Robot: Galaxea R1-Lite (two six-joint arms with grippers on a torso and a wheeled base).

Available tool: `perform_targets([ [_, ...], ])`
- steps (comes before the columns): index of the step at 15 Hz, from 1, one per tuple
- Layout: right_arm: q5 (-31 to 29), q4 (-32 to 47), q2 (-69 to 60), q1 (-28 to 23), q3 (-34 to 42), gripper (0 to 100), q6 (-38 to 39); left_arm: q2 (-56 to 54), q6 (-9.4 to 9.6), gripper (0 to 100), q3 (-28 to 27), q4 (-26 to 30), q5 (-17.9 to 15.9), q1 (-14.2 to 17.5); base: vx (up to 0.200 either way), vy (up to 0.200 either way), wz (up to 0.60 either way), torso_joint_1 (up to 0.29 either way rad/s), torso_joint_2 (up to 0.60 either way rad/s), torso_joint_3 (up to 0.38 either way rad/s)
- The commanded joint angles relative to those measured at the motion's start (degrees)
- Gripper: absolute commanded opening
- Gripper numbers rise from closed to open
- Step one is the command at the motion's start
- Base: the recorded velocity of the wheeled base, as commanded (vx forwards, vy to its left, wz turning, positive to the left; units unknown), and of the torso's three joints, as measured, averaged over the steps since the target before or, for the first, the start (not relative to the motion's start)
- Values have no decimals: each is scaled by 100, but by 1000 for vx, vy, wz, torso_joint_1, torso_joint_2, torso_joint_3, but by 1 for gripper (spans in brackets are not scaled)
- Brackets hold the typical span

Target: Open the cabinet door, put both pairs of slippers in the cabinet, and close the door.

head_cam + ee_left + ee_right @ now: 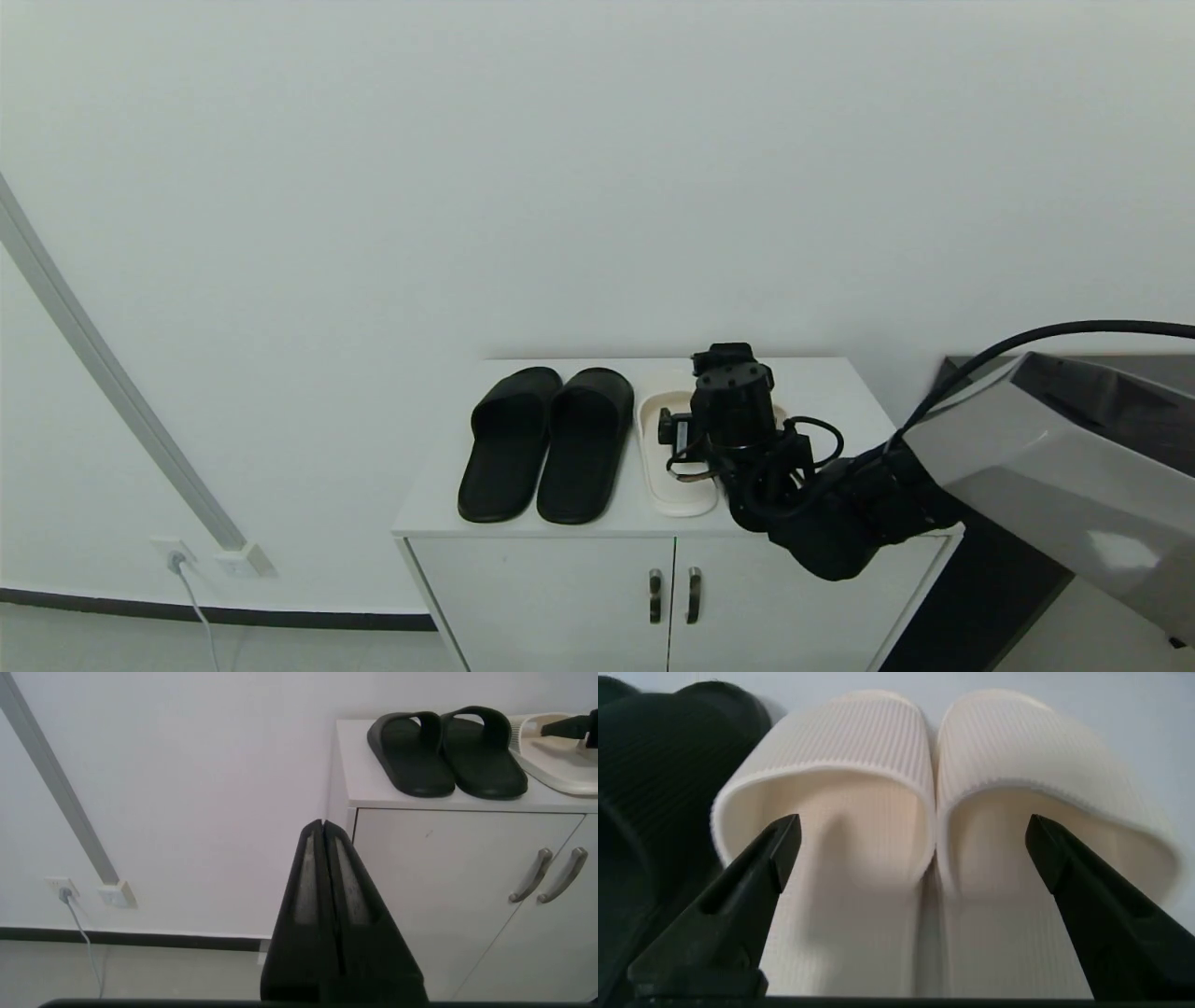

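Over the cream slippers (878, 775), the right pincer (912, 829) hangs spread wide.

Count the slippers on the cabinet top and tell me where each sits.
4. Two black slippers lie side by side left on the cabinet top; two white slippers lie right of them, under the open right gripper, which partly hides them.

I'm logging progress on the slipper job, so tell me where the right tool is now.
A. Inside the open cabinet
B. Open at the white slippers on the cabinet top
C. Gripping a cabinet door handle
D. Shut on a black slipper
B: the right tool is open, with one finger at the mouth of each of the white slippers on the cabinet top, and the doors are shut.
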Motion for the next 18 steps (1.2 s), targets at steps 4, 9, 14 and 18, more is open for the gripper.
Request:
perform_targets([
  [4, -1, 11, 332, -110, -347, 100, -17, 0, 0, 0, 0, -1, 3, 0, 0, 0, 0, 0, 0, 0],
  [9, -1, 81, 472, -207, -584, 100, -52, 0, 0, 0, 0, -1, 3, 0, 0, 0, 0, 0, 0, 0],
  [14, -1, 90, 569, -207, -760, 0, -148, 0, 0, 0, 0, -1, 3, 0, 0, 0, 0, 0, 0, 0],
  [18, -9, 64, 507, -207, -716, 0, -201, 0, -9, 0, 0, -1, 3, 0, 0, 0, 0, 0, 0, 0],
])
